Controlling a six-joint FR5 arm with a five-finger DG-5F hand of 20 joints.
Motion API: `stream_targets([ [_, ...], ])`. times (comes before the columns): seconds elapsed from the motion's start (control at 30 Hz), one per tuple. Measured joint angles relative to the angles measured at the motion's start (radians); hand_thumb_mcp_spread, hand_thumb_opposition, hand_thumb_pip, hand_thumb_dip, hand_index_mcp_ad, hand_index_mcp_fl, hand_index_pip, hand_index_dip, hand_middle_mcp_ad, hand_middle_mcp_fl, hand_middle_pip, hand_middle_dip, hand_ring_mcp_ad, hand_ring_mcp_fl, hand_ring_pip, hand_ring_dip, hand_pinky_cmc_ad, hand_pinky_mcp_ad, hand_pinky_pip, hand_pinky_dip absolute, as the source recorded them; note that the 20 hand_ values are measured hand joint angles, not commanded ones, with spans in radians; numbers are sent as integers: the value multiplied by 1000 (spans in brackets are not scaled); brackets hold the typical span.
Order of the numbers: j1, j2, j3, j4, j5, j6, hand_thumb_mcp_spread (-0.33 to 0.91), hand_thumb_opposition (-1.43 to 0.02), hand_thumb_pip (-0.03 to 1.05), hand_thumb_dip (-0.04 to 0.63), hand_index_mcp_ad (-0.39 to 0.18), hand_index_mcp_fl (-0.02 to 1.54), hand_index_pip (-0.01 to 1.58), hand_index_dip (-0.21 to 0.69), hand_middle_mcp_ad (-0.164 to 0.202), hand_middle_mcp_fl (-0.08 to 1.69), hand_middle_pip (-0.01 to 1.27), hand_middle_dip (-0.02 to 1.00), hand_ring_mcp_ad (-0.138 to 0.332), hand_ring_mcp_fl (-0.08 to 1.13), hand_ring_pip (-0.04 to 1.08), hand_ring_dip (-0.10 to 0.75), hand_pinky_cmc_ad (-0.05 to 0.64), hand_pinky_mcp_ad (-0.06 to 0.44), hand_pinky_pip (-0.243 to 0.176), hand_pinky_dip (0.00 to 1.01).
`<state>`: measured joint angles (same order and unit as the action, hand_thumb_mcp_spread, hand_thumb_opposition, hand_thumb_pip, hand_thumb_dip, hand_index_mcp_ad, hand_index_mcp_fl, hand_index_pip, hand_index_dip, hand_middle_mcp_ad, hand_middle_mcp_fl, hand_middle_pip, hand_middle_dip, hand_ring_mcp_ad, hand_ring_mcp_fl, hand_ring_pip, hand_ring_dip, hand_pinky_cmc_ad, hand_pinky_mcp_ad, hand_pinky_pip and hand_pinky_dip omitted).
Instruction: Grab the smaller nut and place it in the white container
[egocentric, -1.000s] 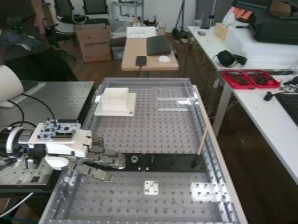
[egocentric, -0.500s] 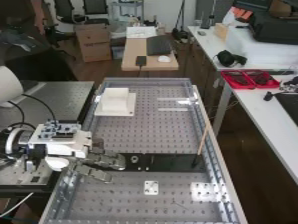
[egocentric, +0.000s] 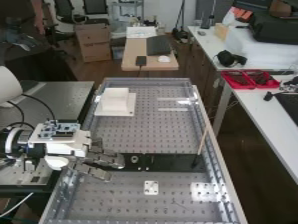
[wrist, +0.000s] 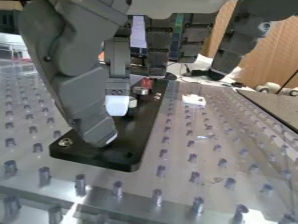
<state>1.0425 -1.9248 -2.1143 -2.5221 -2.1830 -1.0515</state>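
**Fingers nudged over a touch since a moment ago**

High view: small white plate (egocentric: 151, 187) down at 6 o'clock. Next, hand (egocentric: 98, 159) at 8 o'clock, fingers spread with the thumb apart, over the black bar (egocentric: 174, 162). Can't tell where the smaller nut is, tbh. Farther off, white container (egocentric: 115, 100) at 11 o'clock.

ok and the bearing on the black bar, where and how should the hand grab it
Probably best to pinch the bearing by its round outer rim, coming from above, since it stands up off the flat black bar.
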Motion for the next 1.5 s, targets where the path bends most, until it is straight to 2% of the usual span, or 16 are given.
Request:
stream_targets([
  [0.5, 5, -11, 0, 7, 8, 20, 506, -850, 639, 236, -175, 0, 1548, 360, 49, 119, 131, 204, 91, 3, 98, 45, 330, 216, -28, 188],
  [1.2, 12, -15, 7, -11, 19, 10, 510, -840, 654, 244, -168, 3, 1548, 344, 49, 119, 131, 204, 91, 3, 98, 45, 330, 216, -28, 188],
  [1.5, 11, -20, 7, -10, 20, 1, 494, -808, 660, 251, -154, 65, 1550, 328, 51, 143, 131, 204, 91, 3, 98, 47, 332, 216, -28, 192],
])
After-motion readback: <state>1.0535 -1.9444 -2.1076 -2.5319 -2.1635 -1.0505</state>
